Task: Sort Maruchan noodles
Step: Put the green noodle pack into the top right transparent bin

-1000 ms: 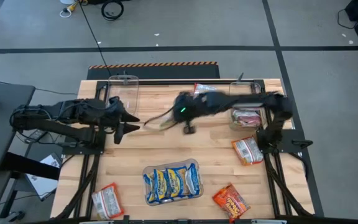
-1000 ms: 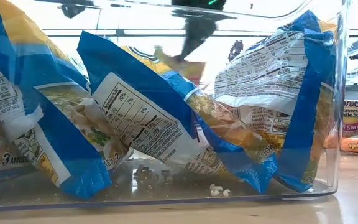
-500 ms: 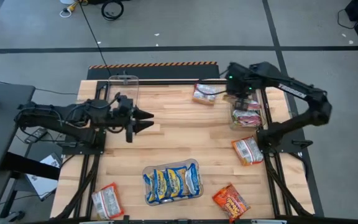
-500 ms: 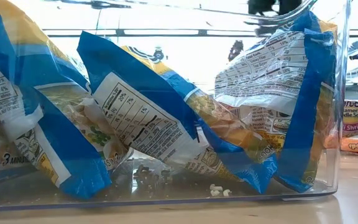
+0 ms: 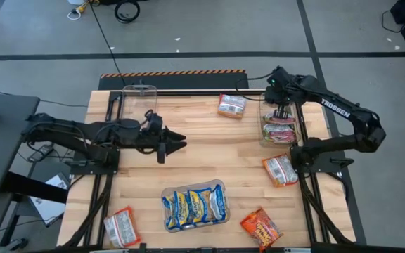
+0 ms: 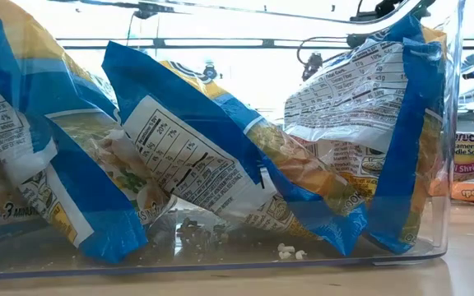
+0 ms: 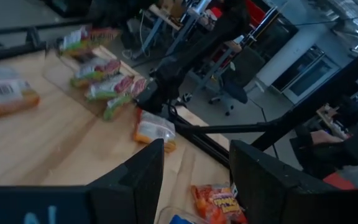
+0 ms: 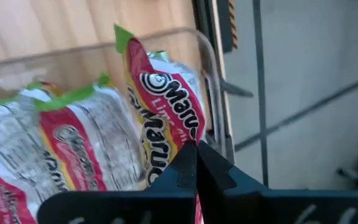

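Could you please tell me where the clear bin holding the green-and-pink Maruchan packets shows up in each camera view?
High view: the bin of green-and-pink packets sits at the table's right edge, under the right claw.
Low view: not in it; the bin there holds blue-and-yellow packets.
Left wrist view: the bin lies upper left, across the table.
Right wrist view: the bin fills the left and middle of the frame beyond the shut claw.
Shared landmark: the green-and-pink packets.

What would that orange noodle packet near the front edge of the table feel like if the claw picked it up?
Probably light: the orange packet is small and flat. Its crinkly plastic wrap catches the light, so it may be slippery and slide on the wooden table if nudged. It lies flat, so it won't roll. Crumbs under the blue packets in their clear bin suggest the noodles break easily.
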You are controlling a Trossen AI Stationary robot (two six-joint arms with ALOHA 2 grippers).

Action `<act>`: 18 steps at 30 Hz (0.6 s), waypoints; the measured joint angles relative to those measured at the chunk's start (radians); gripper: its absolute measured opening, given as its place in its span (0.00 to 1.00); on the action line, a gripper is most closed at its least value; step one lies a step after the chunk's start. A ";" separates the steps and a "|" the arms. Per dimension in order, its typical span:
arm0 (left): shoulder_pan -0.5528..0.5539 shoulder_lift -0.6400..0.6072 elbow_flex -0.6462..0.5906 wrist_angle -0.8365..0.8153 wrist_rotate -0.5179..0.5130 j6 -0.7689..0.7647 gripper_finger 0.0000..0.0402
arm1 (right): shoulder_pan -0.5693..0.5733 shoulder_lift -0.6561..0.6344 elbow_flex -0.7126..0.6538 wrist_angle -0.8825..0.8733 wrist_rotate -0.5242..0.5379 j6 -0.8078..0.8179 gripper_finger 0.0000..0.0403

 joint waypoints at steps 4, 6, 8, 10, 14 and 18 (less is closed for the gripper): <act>-0.004 0.017 0.000 0.001 -0.001 -0.016 0.47 | -0.009 0.017 -0.014 0.041 -0.042 -0.036 0.01; -0.003 0.017 0.000 0.003 -0.002 -0.016 0.47 | -0.024 0.031 -0.042 0.088 -0.041 -0.038 0.01; 0.001 0.017 0.002 0.003 -0.002 -0.016 0.47 | -0.040 0.047 -0.075 0.131 -0.038 -0.051 0.01; 0.004 0.017 0.019 -0.004 -0.001 -0.010 0.47 | -0.054 0.060 -0.111 0.175 -0.014 -0.066 0.01; 0.004 0.016 0.088 -0.032 0.037 0.060 0.47 | -0.083 0.072 -0.165 0.239 -0.004 -0.082 0.02; 0.008 0.016 0.166 -0.171 0.041 0.138 0.47 | -0.093 0.072 -0.175 0.248 0.022 -0.032 0.13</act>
